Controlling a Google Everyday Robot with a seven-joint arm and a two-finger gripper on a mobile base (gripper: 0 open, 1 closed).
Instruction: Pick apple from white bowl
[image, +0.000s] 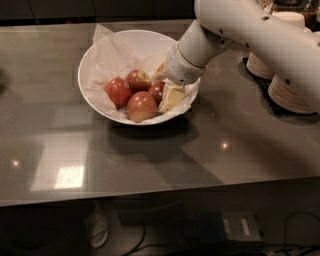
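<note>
The white bowl (95, 60), wide and lined with crumpled white paper, stands on the grey table at the upper middle. Several red apples lie across its middle and front. The darkest red apple (156, 92) lies at the right, partly hidden by my gripper. My gripper (166, 85) reaches down into the bowl from the upper right. Its two cream fingers stand apart, one finger (171, 98) just right of the apple and the other at the apple's far side. The apple rests in the bowl, partly between the fingers. No sticker shows on it.
Three other apples (118, 91), (138, 79), (142, 106) lie left of and in front of the dark one. Stacks of tan paper bowls (290, 92) stand at the right edge behind my arm. The table's front edge runs across the lower part of the view.
</note>
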